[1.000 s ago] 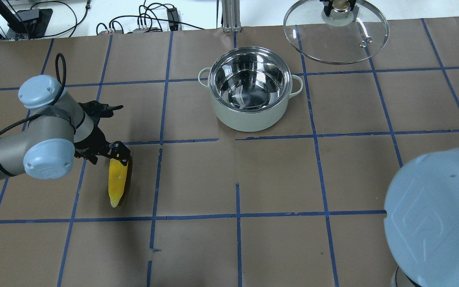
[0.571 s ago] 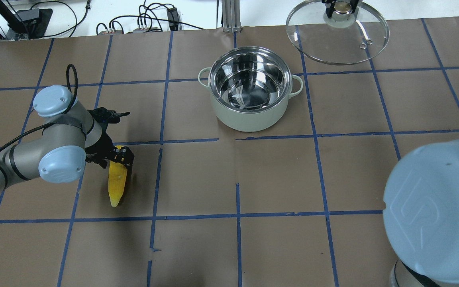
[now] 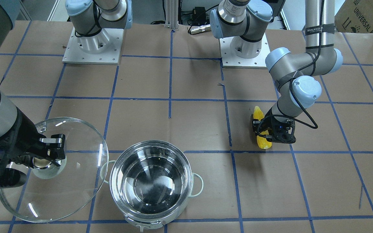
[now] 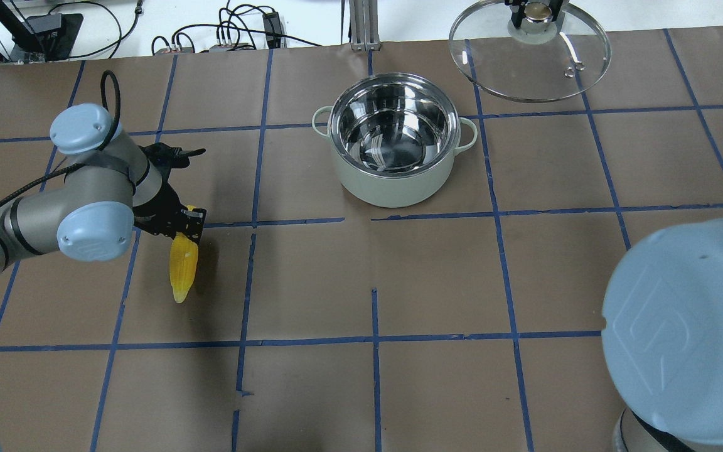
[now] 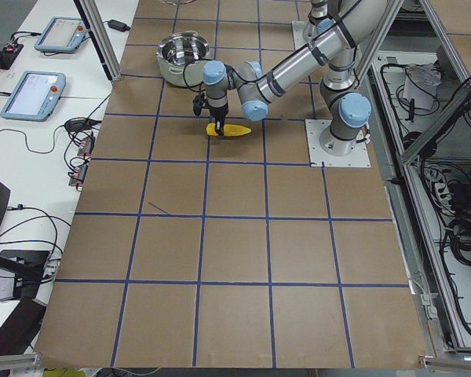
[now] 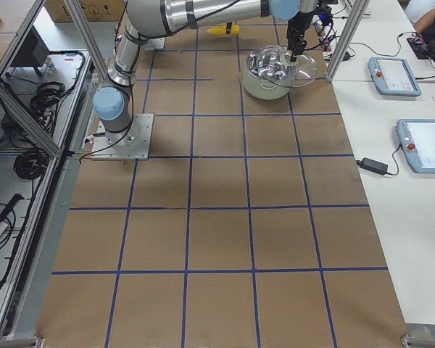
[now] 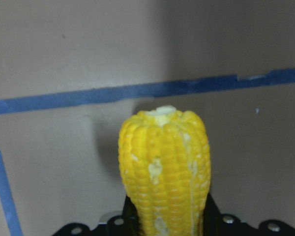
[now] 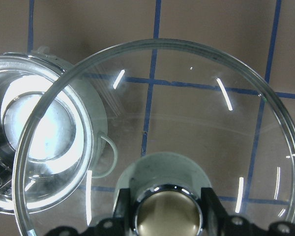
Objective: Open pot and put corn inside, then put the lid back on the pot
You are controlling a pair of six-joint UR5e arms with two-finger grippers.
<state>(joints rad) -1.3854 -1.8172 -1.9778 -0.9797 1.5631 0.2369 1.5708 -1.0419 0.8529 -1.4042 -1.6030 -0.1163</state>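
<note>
Brown paper taped into blue squares covers the table (image 4: 437,276). A white bench (image 6: 413,188) with touch panels (image 6: 424,145) and cables (image 4: 230,34) runs beyond the pot's far side. The pot (image 4: 393,185) stands uncovered, bare steel inside. Well to the pot's left and nearer the robot, the left gripper (image 4: 187,227) is clamped round the corn (image 4: 184,270). Just right of the pot, the right gripper (image 8: 164,211) grasps the lid (image 4: 512,69) by its knob (image 3: 43,162), raised off the paper.
</note>
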